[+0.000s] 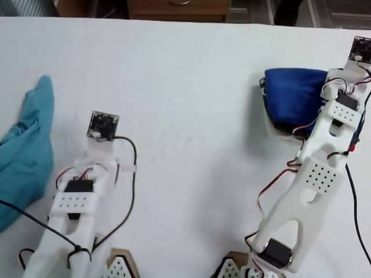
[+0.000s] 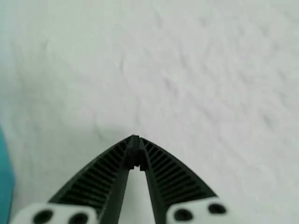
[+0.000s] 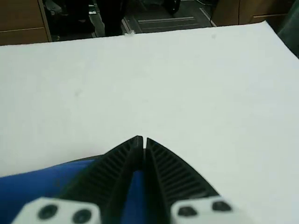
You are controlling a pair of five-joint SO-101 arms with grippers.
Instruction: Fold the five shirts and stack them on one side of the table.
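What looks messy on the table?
The teal shirt at the left edge of the table lies in a crumpled heap, not folded. The blue shirt on the right side looks neatly bundled by comparison. Nothing looks spilled or broken.

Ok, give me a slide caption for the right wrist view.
Right hand, closed, over a blue shirt on the white table.
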